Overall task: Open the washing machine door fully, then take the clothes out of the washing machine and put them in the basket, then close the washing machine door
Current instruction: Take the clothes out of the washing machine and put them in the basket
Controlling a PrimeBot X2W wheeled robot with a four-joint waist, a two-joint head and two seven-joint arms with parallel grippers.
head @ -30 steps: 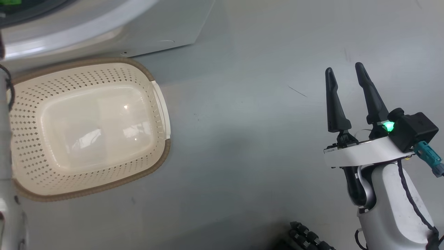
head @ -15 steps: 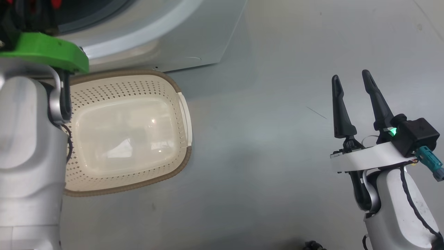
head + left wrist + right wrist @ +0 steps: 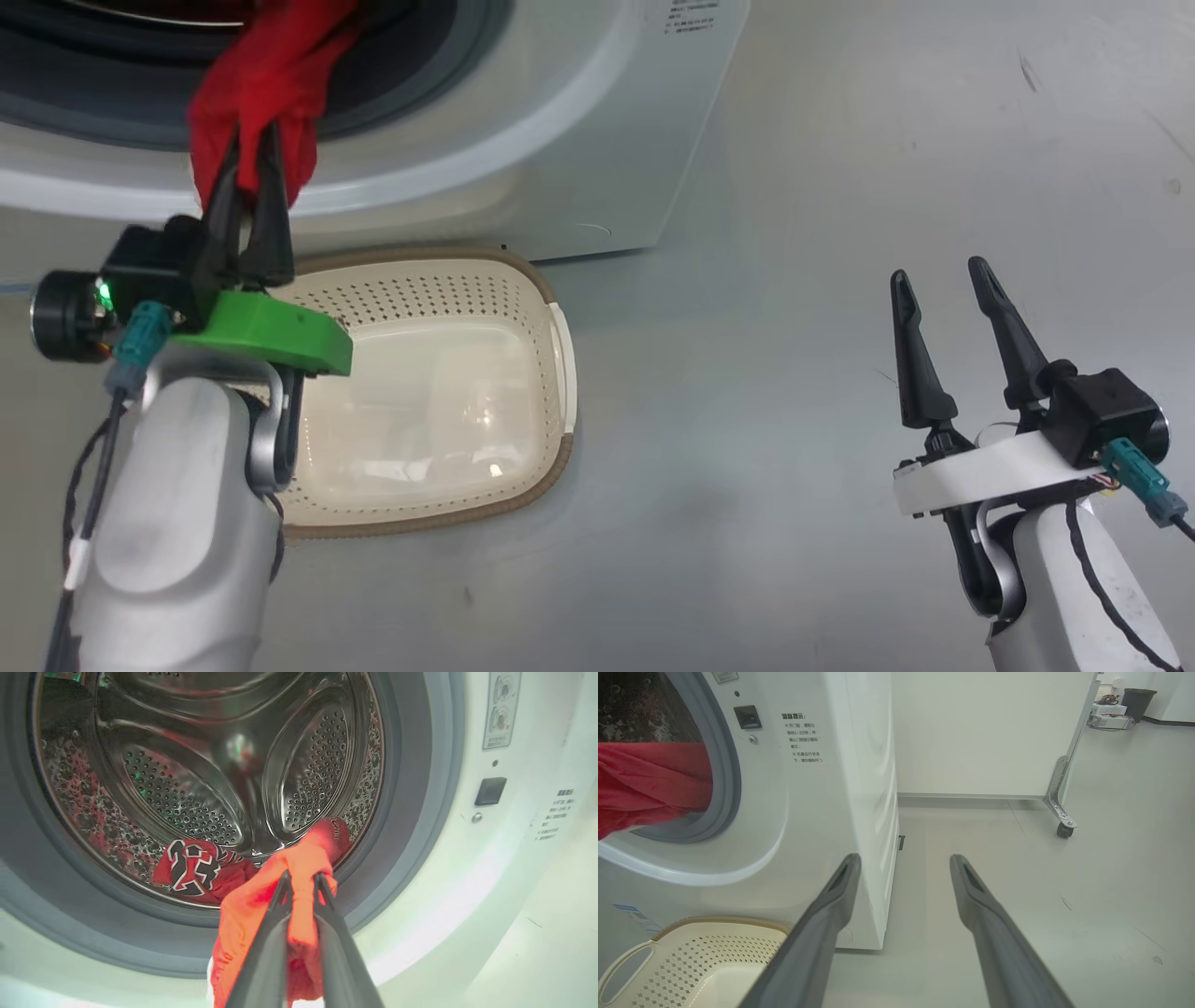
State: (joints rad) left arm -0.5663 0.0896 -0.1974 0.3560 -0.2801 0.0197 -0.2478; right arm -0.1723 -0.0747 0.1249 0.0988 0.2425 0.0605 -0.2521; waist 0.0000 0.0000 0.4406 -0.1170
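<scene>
The left gripper (image 3: pixel 252 135) clamped a red shirt (image 3: pixel 280 56) hanging from the washer (image 3: pixel 560 112). The right gripper (image 3: pixel 938 271) stood open, empty.

The washing machine (image 3: pixel 607 140) has a smooth, glossy white shell, probably painted metal. Inside it: shiny perforated steel drum (image 3: pixel 187 793), matt cloth clothes (image 3: pixel 299 868). Before it: glossy plastic basket (image 3: pixel 420 294).

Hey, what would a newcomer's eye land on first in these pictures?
The red garment, pinched in the left hand and trailing from the mouth of the washing machine, at the head view's upper left. Just below it sits the cream basket, apparently empty. Inside the drum lies a red jersey numbered 23.
</scene>
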